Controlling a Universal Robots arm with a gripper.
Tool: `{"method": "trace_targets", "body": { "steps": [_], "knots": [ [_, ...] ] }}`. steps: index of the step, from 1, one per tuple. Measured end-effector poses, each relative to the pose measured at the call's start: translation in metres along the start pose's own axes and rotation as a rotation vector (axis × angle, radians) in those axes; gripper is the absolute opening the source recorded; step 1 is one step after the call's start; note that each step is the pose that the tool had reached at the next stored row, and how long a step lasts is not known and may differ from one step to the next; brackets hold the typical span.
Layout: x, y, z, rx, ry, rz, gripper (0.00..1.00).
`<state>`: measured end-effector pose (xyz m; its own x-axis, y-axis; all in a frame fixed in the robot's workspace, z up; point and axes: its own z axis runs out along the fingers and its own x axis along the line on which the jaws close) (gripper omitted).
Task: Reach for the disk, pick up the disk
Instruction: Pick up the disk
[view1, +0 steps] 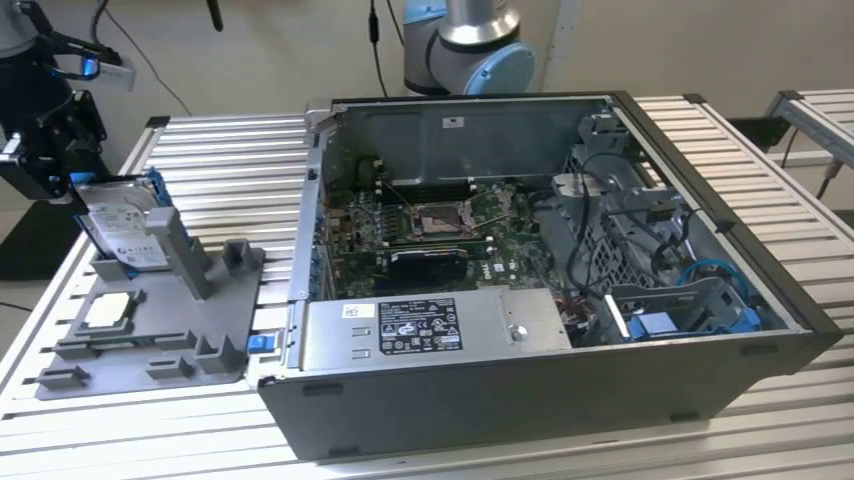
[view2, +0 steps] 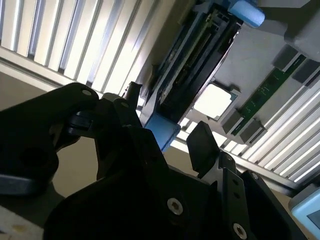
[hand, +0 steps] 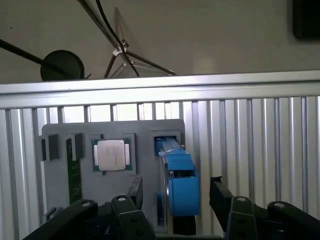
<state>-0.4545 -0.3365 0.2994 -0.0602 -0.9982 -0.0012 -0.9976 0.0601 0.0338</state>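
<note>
Two black fingers (hand: 135, 194) of your hand (hand: 176, 186) stand spread and unclenched, straddling the silver-grey rectangular hard disk with blue plastic rails (hand: 179, 170) without touching it. The disk stands on edge in the grey plastic stand (hand: 144, 150) on the slatted metal desk (hand: 260, 150).

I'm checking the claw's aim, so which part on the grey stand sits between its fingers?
The hard drive with blue rails, standing on edge, flanked by the open claw; the square chip lies flat beside it.
</note>
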Motion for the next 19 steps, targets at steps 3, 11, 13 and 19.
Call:
{"method": "trace_targets", "body": {
  "steps": [3, 11, 13, 19],
  "knots": [
    [0.0, -0.0002, 0.0054, -0.0001, 0.0001, 0.0, 1.0],
    [-0.0002, -0.0005, 0.0167, -0.0002, -0.0015, 0.0, 1.0],
    [-0.0003, -0.0005, 0.0182, -0.0002, -0.0034, 0.0, 1.0],
    [-0.0002, -0.0006, 0.0196, -0.0004, -0.0061, 0.0, 1.0]
  ]
}}
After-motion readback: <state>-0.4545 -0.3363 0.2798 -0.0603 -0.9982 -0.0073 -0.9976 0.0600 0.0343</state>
